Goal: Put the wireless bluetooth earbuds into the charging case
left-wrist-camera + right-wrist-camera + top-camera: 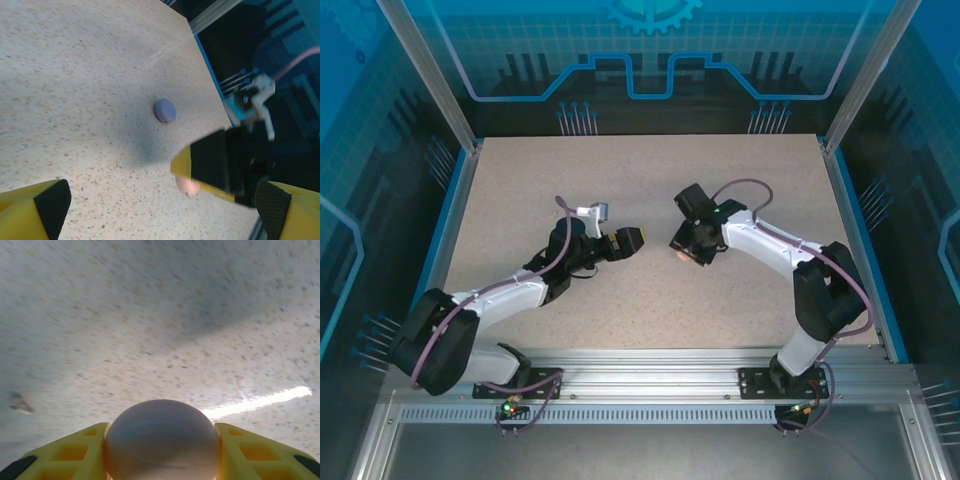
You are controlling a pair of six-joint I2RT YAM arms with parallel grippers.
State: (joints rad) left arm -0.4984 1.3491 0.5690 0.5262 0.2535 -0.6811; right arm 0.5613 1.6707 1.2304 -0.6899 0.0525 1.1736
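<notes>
My right gripper (pixel 682 250) squeezed the round pink case (pixel 162 440), left gripper (pixel 642 238) gaped empty; I feared the smooth dome slipping free.

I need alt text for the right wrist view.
A pale round case sits between the two yellow fingers of the right tool, at the bottom. Behind it lies the speckled table, with a small blurred object at the left.
</notes>
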